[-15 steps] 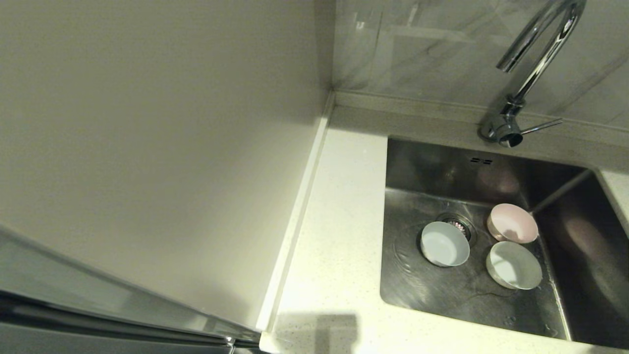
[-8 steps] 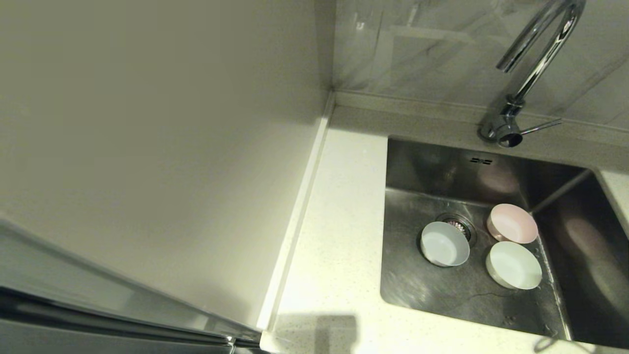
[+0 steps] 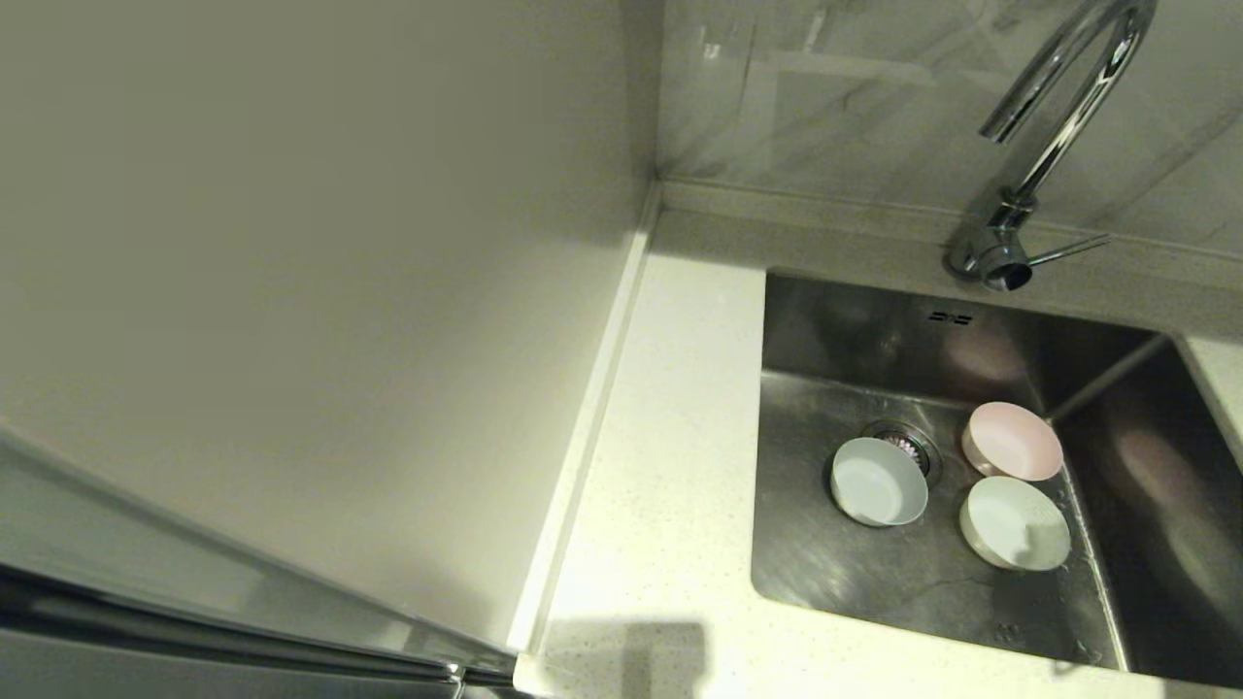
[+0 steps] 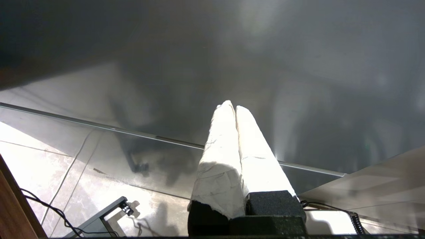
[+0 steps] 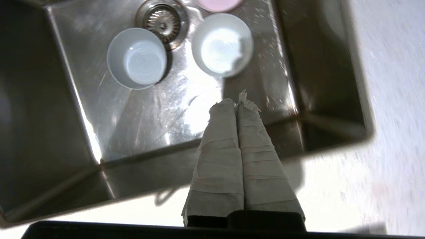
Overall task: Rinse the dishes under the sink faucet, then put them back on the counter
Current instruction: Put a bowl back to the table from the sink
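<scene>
Since a half second ago the bowls have not shifted; only a thin shadow at the sink's [image 3: 825, 573] near rim has changed. Around the drain [image 3: 905, 445], the blue bowl [image 3: 878, 482] sits at 8 o'clock, the pink bowl [image 3: 1013, 442] at 3, the mint bowl [image 3: 1015, 523] at 4. The right gripper [image 5: 236, 102] hovers clenched over the near rim, empty. The left gripper [image 4: 231, 107], clenched, is parked low by a dark panel. The faucet [image 3: 1029, 184] stands behind the sink.

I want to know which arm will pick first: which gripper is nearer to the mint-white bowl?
Right. The right gripper hangs shut above the sink's near edge, just short of the mint-white bowl. The left gripper faces a dark panel, no bowl in its view.
</scene>
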Robot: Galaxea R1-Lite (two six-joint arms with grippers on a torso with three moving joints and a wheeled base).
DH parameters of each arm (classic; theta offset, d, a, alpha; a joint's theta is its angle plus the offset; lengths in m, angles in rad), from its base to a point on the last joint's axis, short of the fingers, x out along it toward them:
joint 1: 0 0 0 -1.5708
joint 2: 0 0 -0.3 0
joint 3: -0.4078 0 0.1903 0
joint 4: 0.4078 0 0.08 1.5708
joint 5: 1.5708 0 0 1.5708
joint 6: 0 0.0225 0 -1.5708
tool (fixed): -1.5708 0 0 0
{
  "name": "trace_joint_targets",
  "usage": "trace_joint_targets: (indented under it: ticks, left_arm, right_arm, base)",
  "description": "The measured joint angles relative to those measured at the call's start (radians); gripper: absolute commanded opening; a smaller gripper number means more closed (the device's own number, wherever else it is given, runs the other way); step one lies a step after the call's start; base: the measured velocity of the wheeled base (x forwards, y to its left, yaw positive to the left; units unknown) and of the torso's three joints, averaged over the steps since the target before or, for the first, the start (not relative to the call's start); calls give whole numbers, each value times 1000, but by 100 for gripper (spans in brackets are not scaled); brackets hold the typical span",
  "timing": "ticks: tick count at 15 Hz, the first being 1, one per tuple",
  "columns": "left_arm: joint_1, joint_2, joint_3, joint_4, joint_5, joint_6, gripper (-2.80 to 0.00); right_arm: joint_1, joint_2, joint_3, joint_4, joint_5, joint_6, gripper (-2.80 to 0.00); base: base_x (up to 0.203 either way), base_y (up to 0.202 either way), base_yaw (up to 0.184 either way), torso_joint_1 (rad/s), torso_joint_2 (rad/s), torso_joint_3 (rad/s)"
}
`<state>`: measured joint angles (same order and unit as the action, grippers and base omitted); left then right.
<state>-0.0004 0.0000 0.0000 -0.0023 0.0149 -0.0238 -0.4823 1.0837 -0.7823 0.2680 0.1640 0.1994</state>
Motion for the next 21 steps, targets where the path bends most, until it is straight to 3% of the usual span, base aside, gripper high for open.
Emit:
trace_joint_targets:
  ticks: [3,7,11,18,21]
  left_arm:
    - [0,0,0,0,0,0,-280]
    - [0,0,0,0,0,-1,-280]
    - [0,0,0,0,0,0,-280]
    - [0,0,0,0,0,0,-280]
    - [0,0,0,0,0,0,-280]
  right_arm:
    - [98,106,-42,-95,3,-116,-280]
    - [195,185,84,-158,-28,-327,-280]
    - [285,306,-40,-115,-157,-336,-280]
    - [342,569,-240,-120,-191,-337,-280]
    - [352,691,-292,-184,-281,-331,-280]
  base:
    - [0,0,0,0,0,0]
    - [0,0,0,0,0,0]
    - [0,0,0,0,0,0]
    - [0,0,0,0,0,0]
    - [0,0,0,0,0,0]
